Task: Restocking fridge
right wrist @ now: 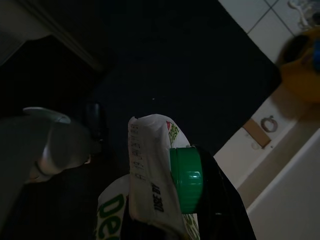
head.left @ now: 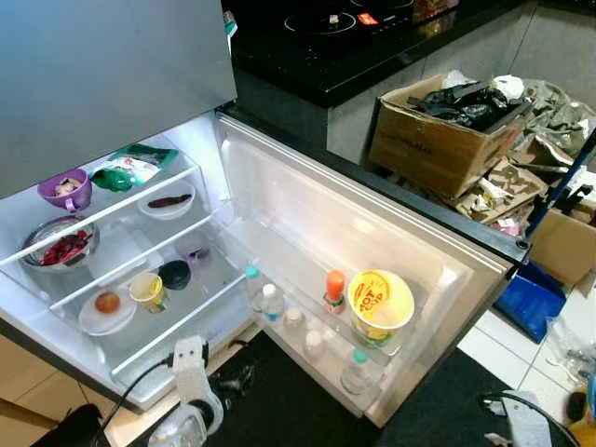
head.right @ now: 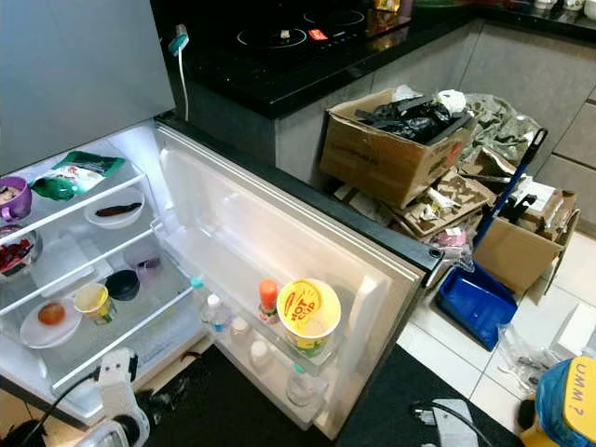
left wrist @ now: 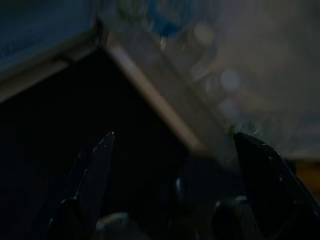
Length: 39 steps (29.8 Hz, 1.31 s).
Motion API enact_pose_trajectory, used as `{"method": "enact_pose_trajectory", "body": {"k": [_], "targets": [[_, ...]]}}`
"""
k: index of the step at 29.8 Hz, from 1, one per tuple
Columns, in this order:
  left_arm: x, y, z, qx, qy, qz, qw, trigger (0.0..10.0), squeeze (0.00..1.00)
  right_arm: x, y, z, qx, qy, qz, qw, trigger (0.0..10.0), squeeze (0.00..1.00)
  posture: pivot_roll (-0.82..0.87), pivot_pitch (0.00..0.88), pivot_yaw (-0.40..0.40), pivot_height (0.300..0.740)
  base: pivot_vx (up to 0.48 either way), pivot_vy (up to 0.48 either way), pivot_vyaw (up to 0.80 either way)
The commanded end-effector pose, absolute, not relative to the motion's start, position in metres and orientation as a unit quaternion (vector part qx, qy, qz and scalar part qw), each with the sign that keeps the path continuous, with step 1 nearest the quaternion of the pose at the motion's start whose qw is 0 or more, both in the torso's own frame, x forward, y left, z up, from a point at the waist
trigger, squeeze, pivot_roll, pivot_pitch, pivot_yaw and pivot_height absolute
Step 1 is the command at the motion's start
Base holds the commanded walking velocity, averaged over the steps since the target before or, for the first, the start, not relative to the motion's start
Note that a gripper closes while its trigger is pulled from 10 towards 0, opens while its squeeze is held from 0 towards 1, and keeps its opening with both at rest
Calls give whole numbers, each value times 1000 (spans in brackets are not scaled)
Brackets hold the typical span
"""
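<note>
On the far left, the open fridge [head.left: 200,149] shows its lit glass shelves. A purple cup [head.left: 65,190] sits on the top shelf beside a green packet [head.left: 130,166]. One shelf down, a metal bowl [head.left: 58,244] holds red pieces and a white dish something dark. Lower still stand a white plate [head.left: 105,312] bearing a brown round item, a small yellow cup [head.left: 147,290] just beside it, and a black round container [head.left: 174,274].

Below the shelves, at the foot of the head views, the left gripper [left wrist: 172,150] hangs over a dark floor mat [head.left: 279,400]; in its wrist view the two black fingers stand wide apart with nothing between them, near the fridge's lower edge.

Further right, the fridge door [head.left: 372,223] lies swung open. Its rack carries several clear bottles [head.left: 270,303], an orange-capped bottle [head.left: 334,291] and a large yellow noodle cup [head.left: 380,305], the last two just beside each other.

Behind the door runs a black worktop [head.left: 317,65] with a hob. To its right, cardboard boxes [head.left: 438,140] of rubbish stand on the tiled floor, with a blue dustpan [head.right: 477,304] near them.

At the far right, the right gripper [right wrist: 200,200] is closed on a green-capped pouch [right wrist: 150,190] with white and green print, held low above the dark mat, well apart from the fridge door.
</note>
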State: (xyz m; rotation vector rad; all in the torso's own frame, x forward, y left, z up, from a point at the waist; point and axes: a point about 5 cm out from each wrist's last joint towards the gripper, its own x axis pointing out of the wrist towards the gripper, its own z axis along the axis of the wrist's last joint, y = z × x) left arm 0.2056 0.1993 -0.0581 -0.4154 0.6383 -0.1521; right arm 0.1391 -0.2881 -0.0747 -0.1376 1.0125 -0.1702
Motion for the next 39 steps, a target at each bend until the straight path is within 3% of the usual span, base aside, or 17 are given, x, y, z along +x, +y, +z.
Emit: {"method": "enact_pose_trajectory", "body": {"k": [1,3,4,10,13,17,29,31,39], "targets": [[208,205,-55,-195,302,-81,930,10000,0,139,-289,-75,-61,487,-87,867,10000,0,-44,44,6,720,0,0,0],[209,202,-54,-193,300,-96,929,10000,0,139,-289,-75,-62,487,-87,867,10000,0,-46,44,7,715,0,0,0],[210,192,-53,-162,306,-153,926,10000,0,139,-290,-75,-63,487,-87,867,10000,0,-46,48,8,705,0,0,0],[210,183,-53,-133,310,-195,921,10000,0,138,-290,-75,-62,488,-87,866,10000,0,-45,52,9,695,0,0,0],[212,175,-52,-38,313,-254,914,10000,0,137,-289,-75,-62,491,-87,864,10000,0,-39,65,11,680,0,0,0],[215,172,-49,10,304,-275,912,10000,0,137,-287,-76,-62,492,-84,864,10000,0,-39,72,13,670,0,0,0],[238,157,-30,58,231,-298,924,10000,0,136,-283,-78,-58,492,-80,865,10000,0,-40,106,20,645,0,0,0],[247,142,-21,65,199,-318,925,10000,0,132,-283,-79,-58,492,-81,865,10000,0,-49,138,25,635,0,0,0],[260,126,-10,44,167,-332,927,10000,0,124,-284,-81,-59,487,-84,867,10000,0,-62,179,32,631,0,0,0]]}}
